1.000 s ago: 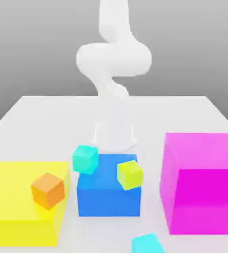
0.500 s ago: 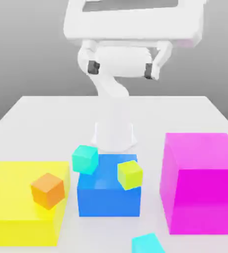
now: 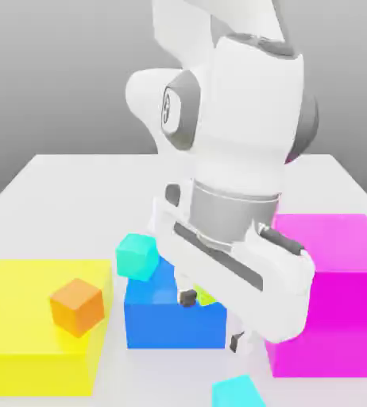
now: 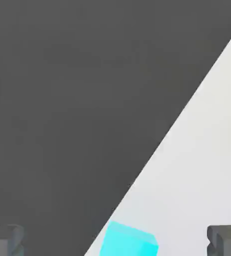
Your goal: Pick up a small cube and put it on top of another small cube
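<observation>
Small cyan cube (image 3: 237,393): lies on the pale surface (image 3: 52,203), nearest of all, cut off by the lower edge of the exterior view; sits close to the surface's edge in the hand view, between the 2 fingertips and touching neither.
Fingers (image 3: 187,299): stand wide apart, holding nothing; hang tilted above the small cyan cube, farther back in the exterior view.
Yellow block (image 3: 36,318): lies flat and low at the exterior view's left, cut off by the frame.
Magenta block (image 3: 338,302): rises tallest of the 3 big blocks at the exterior view's right, partly covered by the hand.
Orange cube (image 3: 77,308): shows tilted against the yellow block; cannot tell whether touching it.
Blue block (image 3: 175,326): stands between the yellow and magenta blocks, partly covered by the hand.
Yellow-green cube (image 3: 205,296): peeks out beside the hand, on top of the blue block, mostly hidden.
Teal cube (image 3: 137,257): appears tilted at the blue block's far corner, toward the exterior view's left.
White arm (image 3: 246,103): reaches forward from behind the blocks, bent over them.
</observation>
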